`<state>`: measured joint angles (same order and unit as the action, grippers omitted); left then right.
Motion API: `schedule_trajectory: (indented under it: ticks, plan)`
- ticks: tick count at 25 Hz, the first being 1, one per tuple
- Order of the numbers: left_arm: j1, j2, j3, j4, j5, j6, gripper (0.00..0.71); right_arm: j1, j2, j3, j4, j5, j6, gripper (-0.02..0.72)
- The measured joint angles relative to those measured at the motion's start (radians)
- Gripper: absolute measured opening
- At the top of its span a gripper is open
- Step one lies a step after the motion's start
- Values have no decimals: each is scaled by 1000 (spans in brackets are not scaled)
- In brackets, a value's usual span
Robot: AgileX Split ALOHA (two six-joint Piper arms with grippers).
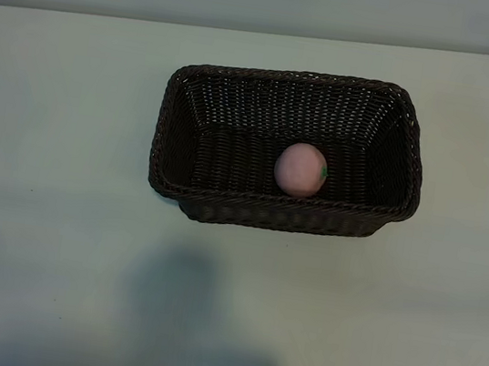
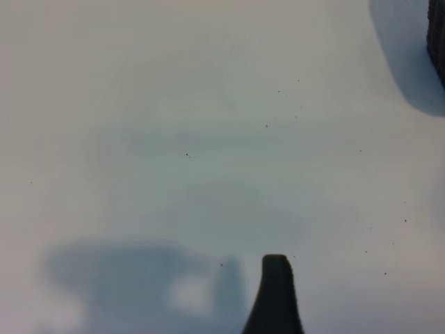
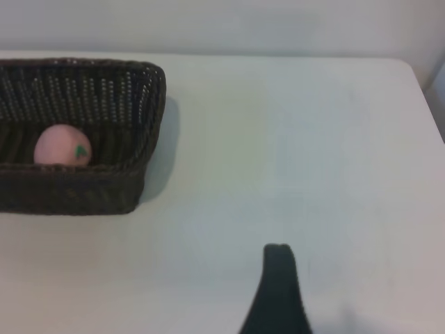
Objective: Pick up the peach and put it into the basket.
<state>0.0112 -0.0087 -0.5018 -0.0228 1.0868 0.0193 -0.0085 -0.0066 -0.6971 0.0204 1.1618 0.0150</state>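
The pale-pink peach (image 1: 301, 169) with its small green mark lies inside the dark-brown woven basket (image 1: 281, 214), close to the near wall and right of the middle. The right wrist view shows the same peach (image 3: 61, 146) low in the basket (image 3: 83, 188). My right gripper (image 3: 222, 323) hangs over bare table well away from the basket, open and empty, with only one dark finger (image 3: 278, 292) showing. My left gripper (image 2: 222, 323) is also open and empty over bare table, with one finger (image 2: 276, 296) showing. Neither gripper appears in the exterior view.
The basket stands on a pale table (image 1: 56, 210); its far edge (image 1: 267, 32) meets a light wall. A corner of the basket (image 2: 438, 35) shows in the left wrist view. Arm shadows (image 1: 179, 311) fall on the near part of the table.
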Motion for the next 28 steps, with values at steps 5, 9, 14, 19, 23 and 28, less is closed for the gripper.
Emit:
schedule_trajectory:
  ticks: [5, 9, 14, 19, 23, 28]
  plan:
    - [0, 0, 0, 0, 0, 0, 593, 0, -1, 54, 1, -19, -3, 561]
    - [0, 0, 0, 0, 0, 0, 593, 0, -1, 91, 2, -39, -15, 561]
    - [0, 0, 0, 0, 0, 0, 593, 0, -1, 131, 3, -52, -31, 561]
    - [0, 0, 0, 0, 0, 1, 593, 0, -1, 192, 24, -57, -68, 561]
    - [0, 0, 0, 0, 0, 2, 593, 0, -1, 199, 57, -75, -81, 561]
    - [0, 0, 0, 0, 0, 2, 593, 0, -1, 207, 68, -87, -82, 561]
